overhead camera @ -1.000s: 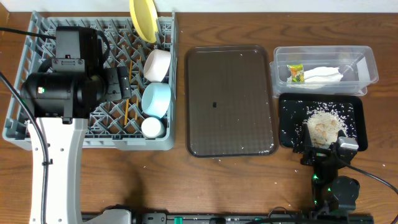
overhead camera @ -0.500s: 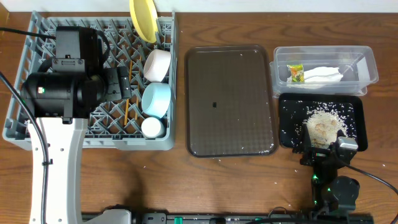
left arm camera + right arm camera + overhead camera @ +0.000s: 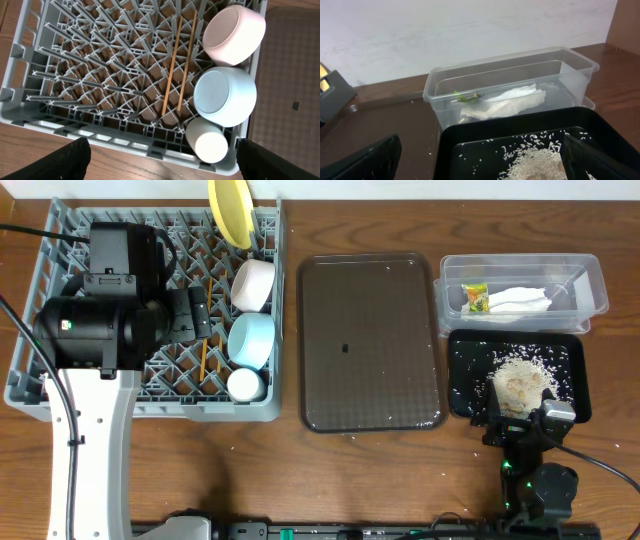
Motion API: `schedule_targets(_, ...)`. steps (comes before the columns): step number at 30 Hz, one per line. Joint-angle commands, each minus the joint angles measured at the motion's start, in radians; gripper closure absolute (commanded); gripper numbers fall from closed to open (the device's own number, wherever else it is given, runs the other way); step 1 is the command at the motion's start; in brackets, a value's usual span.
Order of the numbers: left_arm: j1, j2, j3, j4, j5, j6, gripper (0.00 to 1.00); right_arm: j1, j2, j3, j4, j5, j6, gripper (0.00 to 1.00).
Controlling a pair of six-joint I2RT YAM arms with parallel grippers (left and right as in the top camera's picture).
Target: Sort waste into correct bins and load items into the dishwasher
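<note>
The grey dish rack (image 3: 60, 375) holds the yellow plate (image 3: 231, 210), white bowl (image 3: 253, 284), light blue bowl (image 3: 251, 340), white cup (image 3: 245, 384) and chopsticks (image 3: 203, 356). In the left wrist view the rack (image 3: 75, 75) shows the chopsticks (image 3: 171, 65), white bowl (image 3: 233, 34), blue bowl (image 3: 225, 96) and cup (image 3: 207, 141). The clear tub (image 3: 590, 280) holds the wrapper (image 3: 475, 297) and napkin (image 3: 520, 301); the black tray (image 3: 462, 380) holds rice scraps (image 3: 520, 375). The left gripper (image 3: 162, 167) is open over the rack. The right gripper (image 3: 485, 170) is open at the black tray (image 3: 465, 135), with the tub (image 3: 440, 87) behind it.
A dark brown serving tray (image 3: 370, 340) lies between the rack and the bins, with a few specks on it. The left arm's body (image 3: 95, 320) covers the rack's left part. The right arm's base (image 3: 535, 470) sits at the table's front right.
</note>
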Motion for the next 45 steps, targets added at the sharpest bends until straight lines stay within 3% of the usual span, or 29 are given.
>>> schedule_targets(1, 0.002, 0.0, 0.005, -0.004, -0.017, 0.006, 0.07, 0.006, -0.008, -0.006, 0.003, -0.007, -0.014, 0.01)
schedule_targets(3, 0.003, -0.004, 0.004, -0.004, -0.082, 0.039, 0.07, 0.006, -0.008, -0.006, 0.003, -0.007, -0.014, 0.01)
schedule_targets(6, 0.001, -0.034, -0.002, -0.005, -0.085, 0.039, 0.01, 0.006, -0.008, -0.006, 0.003, -0.007, -0.014, 0.01)
schedule_targets(12, 0.0, -0.137, -0.057, -0.03, -0.075, 0.041, 0.0, 0.006, -0.008, -0.006, 0.003, -0.007, -0.014, 0.01)
schedule_targets(14, 0.0, -0.193, -0.12, 0.074, -0.074, 0.04, 0.0, 0.006, -0.008, -0.006, 0.003, -0.007, -0.014, 0.01)
schedule_targets(20, 0.002, -0.441, -0.487, 0.626, -0.025, 0.084, 0.0, 0.006, -0.008, -0.006, 0.003, -0.007, -0.014, 0.01)
schedule_targets(23, 0.006, -0.572, -0.679, 0.766, -0.026, 0.09, 0.0, 0.006, -0.008, -0.006, 0.003, -0.007, -0.014, 0.01)
schedule_targets(34, 0.027, -1.095, -1.32, 1.102, -0.025, 0.101, 0.0, 0.006, -0.008, -0.006, 0.003, -0.007, -0.014, 0.01)
schedule_targets(45, 0.027, -1.321, -1.598, 1.225, -0.025, 0.157, 0.0, 0.006, -0.008, -0.006, 0.003, -0.007, -0.014, 0.01)
